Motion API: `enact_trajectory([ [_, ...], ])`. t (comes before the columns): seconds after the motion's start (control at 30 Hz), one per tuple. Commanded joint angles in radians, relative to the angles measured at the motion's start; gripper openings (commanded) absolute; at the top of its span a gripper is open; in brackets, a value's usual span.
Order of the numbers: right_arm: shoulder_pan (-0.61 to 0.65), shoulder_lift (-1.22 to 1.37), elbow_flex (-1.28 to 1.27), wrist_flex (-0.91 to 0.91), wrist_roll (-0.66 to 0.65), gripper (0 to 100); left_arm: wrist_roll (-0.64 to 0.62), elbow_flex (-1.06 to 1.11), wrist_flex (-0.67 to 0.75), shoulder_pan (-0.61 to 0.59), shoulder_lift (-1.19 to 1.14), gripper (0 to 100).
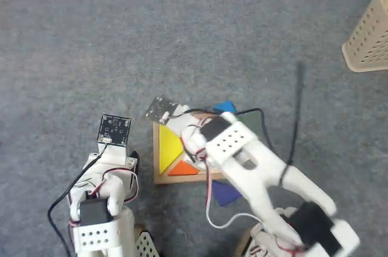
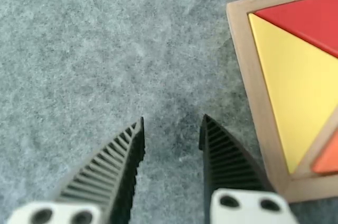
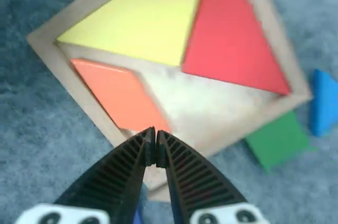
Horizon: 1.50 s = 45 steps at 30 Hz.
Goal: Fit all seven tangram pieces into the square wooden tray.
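**A:** Where's the tray against your fingers?

**B:** Your right gripper (image 3: 156,139) sits over the wooden tray (image 3: 42,40) at its rim, by the tip of the orange piece (image 3: 119,94). Your left gripper (image 2: 173,121) hangs over bare desk (image 2: 79,34), just beside the tray's corner.

**A:** How does the orange piece lie?

**B:** Flat inside, long axis along the rim, 1 end pointing at your right gripper. The yellow triangle (image 3: 142,18) and red triangle (image 3: 227,39) lie in the tray too. The green piece (image 3: 277,139) and blue piece (image 3: 323,102) lie outside.

**A:** Fingers?

**B:** Right fingers (image 3: 127,166) are pressed together, pinching nothing. Left fingers (image 2: 113,166) are spread, holding nothing.
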<state>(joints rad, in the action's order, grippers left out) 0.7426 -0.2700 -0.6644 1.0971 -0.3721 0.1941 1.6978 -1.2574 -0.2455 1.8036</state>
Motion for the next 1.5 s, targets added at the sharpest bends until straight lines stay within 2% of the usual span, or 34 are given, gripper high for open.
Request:
enact_trajectory([
  [0.0, -0.025, -0.12, -0.018, 0.016, 0.012, 0.9, 0.005, -0.012, -0.005, 0.002, 0.006, 17],
  [0.13, -0.024, -0.094, -0.049, -0.033, 0.012, 0.9, 0.005, -0.012, -0.005, 0.002, 0.006, 17],
  [0.33, -0.021, 0.085, -0.048, -0.128, 0.012, 0.9, 0.005, -0.012, -0.005, 0.002, 0.006, 17],
  [0.6, 0.094, 0.2, -0.008, -0.137, 0.012, 0.9, 0.005, -0.012, -0.005, 0.002, 0.006, 17],
  [0.93, 0.097, 0.193, 0.005, -0.125, 0.012, 0.9, 0.005, -0.012, -0.005, 0.002, 0.006, 17],
  [1.3, 0.093, -0.01, 0.026, 0.039, 0.063, 0.9, 0.005, -0.012, -0.005, 0.002, 0.006, 17],
  [1.47, -0.008, -0.067, 0.008, 0.09, 0.061, 1.0, 0.005, -0.012, -0.005, 0.002, 0.006, 17],
])
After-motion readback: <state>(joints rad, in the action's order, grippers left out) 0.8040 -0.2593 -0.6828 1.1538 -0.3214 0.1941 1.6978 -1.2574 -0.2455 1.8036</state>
